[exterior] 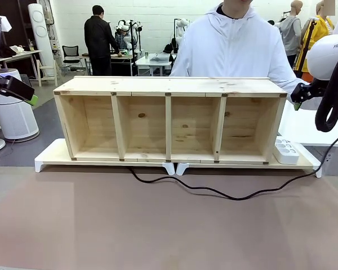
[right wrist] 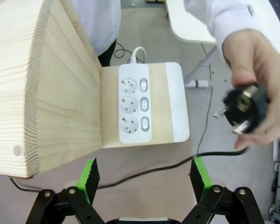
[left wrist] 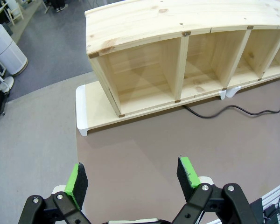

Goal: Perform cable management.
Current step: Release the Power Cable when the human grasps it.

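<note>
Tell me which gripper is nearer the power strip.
Right. The right gripper hangs open well above the power strip, at the shelf's right end. The left gripper is open beyond the shelf's opposite end.

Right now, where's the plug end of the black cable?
In the right wrist view, the plug is in the person's hand, off the table's right end, beside the white power strip.

— What lies behind the table?
— A white back wall [exterior: 158,11], grey floor [exterior: 42,121], cluttered white work tables [exterior: 152,61] and a black office chair [exterior: 71,55].
— And left?
— A white cylindrical air purifier [exterior: 14,115].
</note>
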Tool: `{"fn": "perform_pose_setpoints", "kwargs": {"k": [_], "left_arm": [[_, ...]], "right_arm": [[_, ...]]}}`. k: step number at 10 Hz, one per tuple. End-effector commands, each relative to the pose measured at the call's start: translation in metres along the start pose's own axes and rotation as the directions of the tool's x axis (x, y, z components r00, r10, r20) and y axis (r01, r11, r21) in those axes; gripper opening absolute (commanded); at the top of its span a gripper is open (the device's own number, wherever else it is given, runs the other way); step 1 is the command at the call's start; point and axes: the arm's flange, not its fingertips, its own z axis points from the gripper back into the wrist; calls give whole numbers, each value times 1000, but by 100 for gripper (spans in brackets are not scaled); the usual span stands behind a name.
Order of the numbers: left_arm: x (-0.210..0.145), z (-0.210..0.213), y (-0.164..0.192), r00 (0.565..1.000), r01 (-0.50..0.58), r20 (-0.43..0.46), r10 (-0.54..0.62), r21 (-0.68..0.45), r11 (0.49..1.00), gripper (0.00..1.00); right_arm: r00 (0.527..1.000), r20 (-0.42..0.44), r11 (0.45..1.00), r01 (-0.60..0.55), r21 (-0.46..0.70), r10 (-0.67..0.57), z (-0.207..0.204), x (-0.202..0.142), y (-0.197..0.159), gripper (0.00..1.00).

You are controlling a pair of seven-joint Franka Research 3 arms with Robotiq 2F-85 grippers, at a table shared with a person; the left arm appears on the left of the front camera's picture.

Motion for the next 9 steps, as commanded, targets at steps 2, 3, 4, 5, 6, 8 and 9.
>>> {"fn": "perform_pose_setpoints", "kwargs": {"k": [2,3,4,5,6,8,9], "left_arm": [[1,-1,0,1000,-2,7,2,0,1000,100],[1,-1,0,1000,-2,7,2,0,1000,100],[1,-1,0,1000,-2,7,2,0,1000,100],[1,-1,0,1000,-2,7,2,0,1000,100],[1,-1,0,1000,-2,7,2,0,1000,100],[1,-1,0,1000,-2,7,2,0,1000,100],[1,-1,0,1000,-2,7,2,0,1000,100]], "right_arm": [[1000,-3,1000,11,10,-11,-1,0,0,100],[1000,-3,1000,11,10,-11,-1,0,0,100],[1000,-3,1000,11,10,-11,-1,0,0,100],[1000,-3,1000,11,10,-11,-1,0,0,100],[1000,-3,1000,11,10,-11,-1,0,0,100],[1000,-3,1000,11,10,-11,-1,0,0,100],[1000,-3,1000,11,10,-11,-1,0,0,100]]}}
